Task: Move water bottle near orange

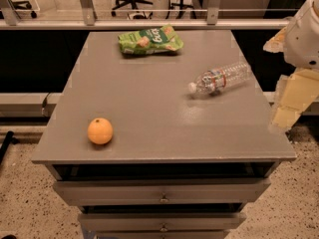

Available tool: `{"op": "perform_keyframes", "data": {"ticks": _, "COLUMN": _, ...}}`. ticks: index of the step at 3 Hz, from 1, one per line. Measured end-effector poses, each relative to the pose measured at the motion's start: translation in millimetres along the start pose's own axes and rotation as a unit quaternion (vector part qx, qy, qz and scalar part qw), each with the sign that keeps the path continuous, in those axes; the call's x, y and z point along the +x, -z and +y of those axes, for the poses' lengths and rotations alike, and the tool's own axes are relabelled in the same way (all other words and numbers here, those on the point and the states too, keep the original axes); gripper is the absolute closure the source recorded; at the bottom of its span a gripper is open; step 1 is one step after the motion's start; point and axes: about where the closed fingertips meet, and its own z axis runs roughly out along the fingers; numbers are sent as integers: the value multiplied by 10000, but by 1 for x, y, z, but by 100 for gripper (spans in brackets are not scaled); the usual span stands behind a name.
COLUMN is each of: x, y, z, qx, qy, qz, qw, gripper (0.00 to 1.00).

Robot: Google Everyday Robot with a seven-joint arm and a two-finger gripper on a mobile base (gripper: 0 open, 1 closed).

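Water bottle (222, 78) on its side, left of gripper (289, 103), long axis diag., cap end pointing away from gripper; orange (100, 131) far left. Gripper state: open.

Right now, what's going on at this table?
The robot's hand hangs just off the right edge of the table, touching nothing. The water bottle lies on its side at the right of the tabletop, cap pointing front-left. The orange sits near the front-left corner, well apart from the bottle. A green snack bag lies at the back. The bottle is not yet near the orange.
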Motion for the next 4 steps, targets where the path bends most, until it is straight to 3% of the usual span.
{"op": "perform_keyframes", "data": {"ticks": 1, "x": 0, "y": 0, "z": 0, "qx": 1, "qy": 0, "qz": 0, "qw": 10000, "gripper": 0}}
{"op": "perform_keyframes", "data": {"ticks": 2, "x": 5, "y": -13, "z": -16, "qx": 66, "qy": 135, "qz": -80, "qw": 9999, "gripper": 0}}
{"op": "perform_keyframes", "data": {"ticks": 3, "x": 6, "y": -59, "z": -71, "qx": 191, "qy": 759, "qz": -351, "qw": 9963, "gripper": 0}}
{"op": "perform_keyframes", "data": {"ticks": 4, "x": 4, "y": -91, "z": -104, "qx": 210, "qy": 1149, "qz": -521, "qw": 9918, "gripper": 0}}
